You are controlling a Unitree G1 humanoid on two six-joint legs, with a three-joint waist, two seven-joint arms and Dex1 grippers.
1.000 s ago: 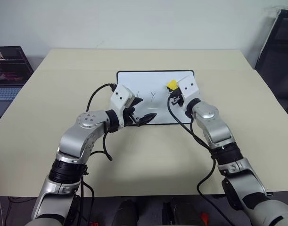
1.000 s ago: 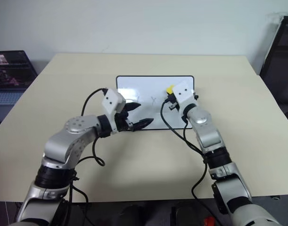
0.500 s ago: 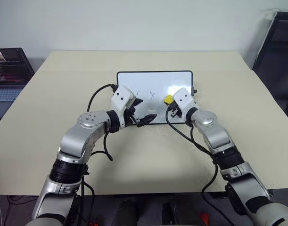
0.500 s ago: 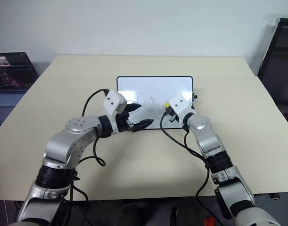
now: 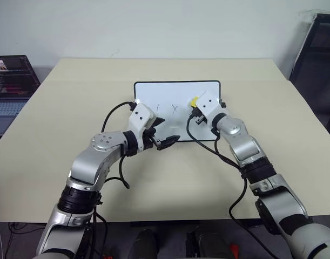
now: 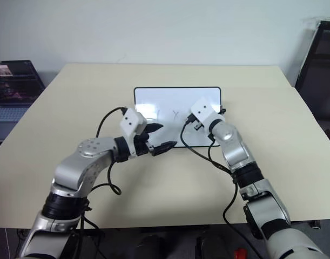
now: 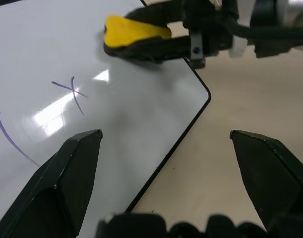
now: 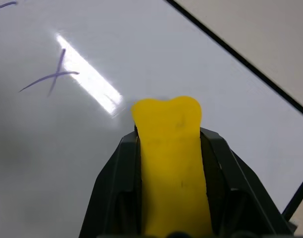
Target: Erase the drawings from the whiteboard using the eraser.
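Laptop (image 5: 11,83) off the table's (image 5: 56,162) left edge, beyond the whiteboard (image 5: 165,91).

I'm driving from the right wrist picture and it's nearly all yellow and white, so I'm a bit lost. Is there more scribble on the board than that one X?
Observer: Yes. On the small white glossy whiteboard, left of the thin X, there is one more curved stroke.
Operator: Where's my other hand?
Observer: The left gripper hovers at the board's near edge, fingers wide open, holding nothing.
Operator: Is there other stuff around?
Observer: An open dark laptop sits off the left side of the beige table, well away from the yellow eraser block that your right gripper is clamped on.
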